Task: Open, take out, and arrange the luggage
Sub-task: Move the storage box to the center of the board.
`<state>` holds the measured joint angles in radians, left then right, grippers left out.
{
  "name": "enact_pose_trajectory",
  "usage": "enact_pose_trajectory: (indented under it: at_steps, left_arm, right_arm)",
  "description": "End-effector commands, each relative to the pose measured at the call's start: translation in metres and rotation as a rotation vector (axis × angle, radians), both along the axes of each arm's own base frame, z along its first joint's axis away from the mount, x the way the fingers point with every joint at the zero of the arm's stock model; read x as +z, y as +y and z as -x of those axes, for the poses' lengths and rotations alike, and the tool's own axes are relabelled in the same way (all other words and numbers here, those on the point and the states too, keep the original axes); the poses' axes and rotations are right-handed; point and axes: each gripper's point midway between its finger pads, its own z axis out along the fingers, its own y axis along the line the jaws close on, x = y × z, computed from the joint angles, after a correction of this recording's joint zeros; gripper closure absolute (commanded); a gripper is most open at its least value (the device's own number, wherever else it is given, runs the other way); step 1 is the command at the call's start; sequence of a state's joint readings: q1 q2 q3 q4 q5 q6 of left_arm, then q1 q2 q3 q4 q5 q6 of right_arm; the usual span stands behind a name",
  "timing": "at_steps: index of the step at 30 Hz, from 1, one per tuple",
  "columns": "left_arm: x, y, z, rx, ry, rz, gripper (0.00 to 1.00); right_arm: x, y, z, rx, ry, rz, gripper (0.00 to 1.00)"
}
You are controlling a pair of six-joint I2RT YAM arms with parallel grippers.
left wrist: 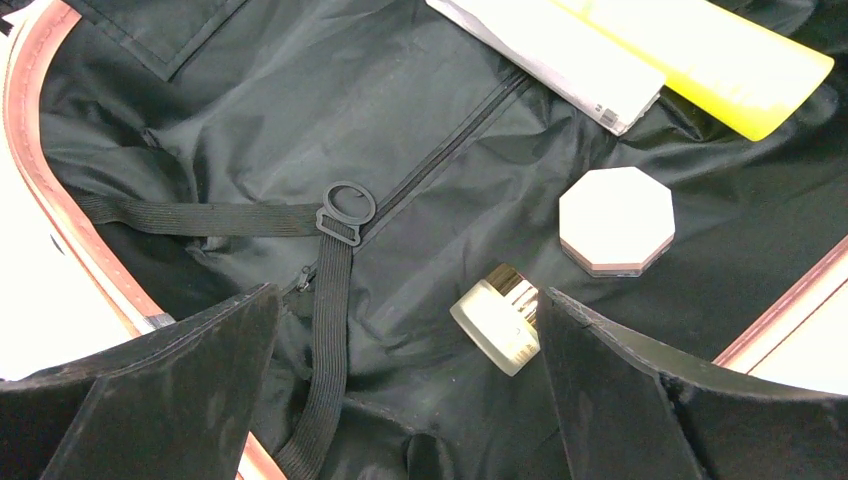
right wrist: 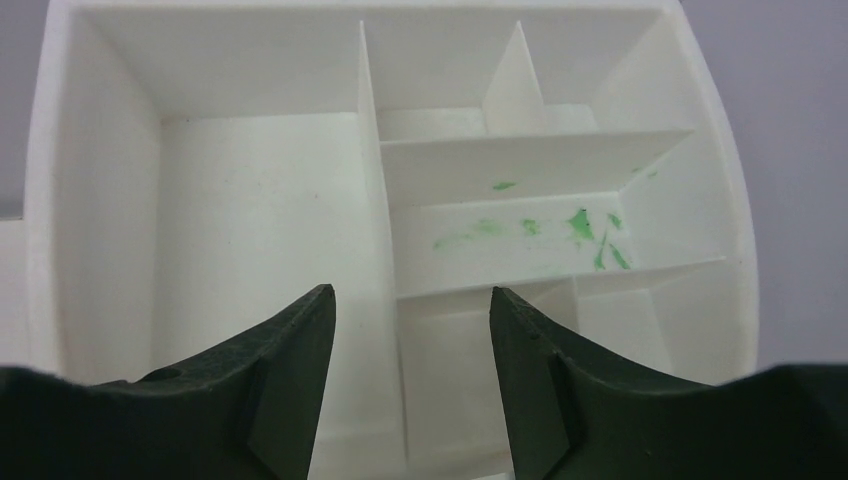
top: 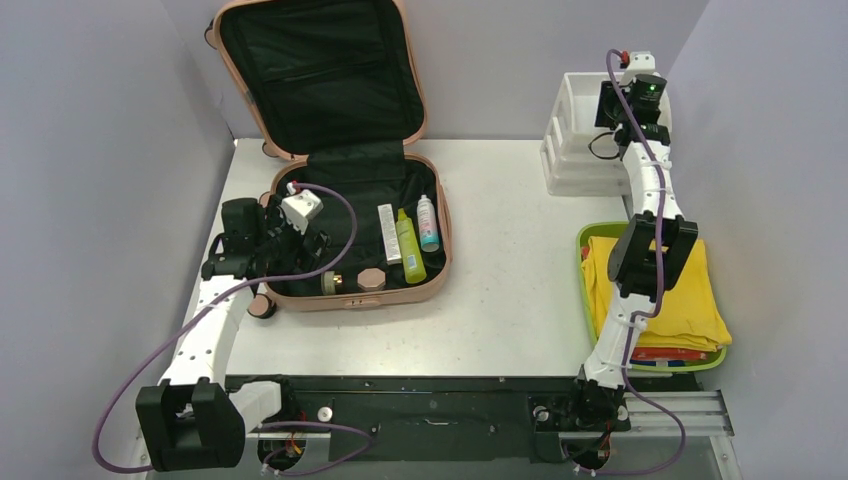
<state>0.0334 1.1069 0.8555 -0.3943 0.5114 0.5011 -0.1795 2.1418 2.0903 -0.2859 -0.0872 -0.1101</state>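
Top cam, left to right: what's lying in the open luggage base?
In the luggage: small jar → octagonal compact → white tube → yellow-green bottle → spray bottle.

You have bright, even light from above and soft shadows; the white organizer (right wrist: 100,200) looks nearly washed out, and the close fingers (right wrist: 280,395) seem slightly soft.

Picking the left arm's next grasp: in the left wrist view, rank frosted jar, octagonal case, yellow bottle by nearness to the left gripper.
1. frosted jar: beside one finger of the left gripper.
2. octagonal case: beyond it, to the right.
3. yellow bottle: top right, farthest.
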Motion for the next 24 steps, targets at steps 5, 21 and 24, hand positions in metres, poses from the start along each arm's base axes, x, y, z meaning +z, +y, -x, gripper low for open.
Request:
enact_pose_trajectory:
  at_steps: [5, 21, 24]
  left_arm:
    - [0.020, 0.002, -0.015, 0.020, -0.051, 0.001, 0.04]
    - [0.019, 0.005, -0.014, 0.041, -0.047, -0.006, 0.04]
    - [0.018, 0.005, -0.014, 0.043, -0.050, -0.006, 0.04]
  right_arm:
    - [0.000, 0.002, -0.018, 0.053, -0.063, -0.061, 0.52]
    - [-0.020, 0.087, -0.015, 0.320, -0.011, -0.123, 1.00]
    - [-0.022, 0.110, -0.006, 0.307, 0.008, -0.140, 1.00]
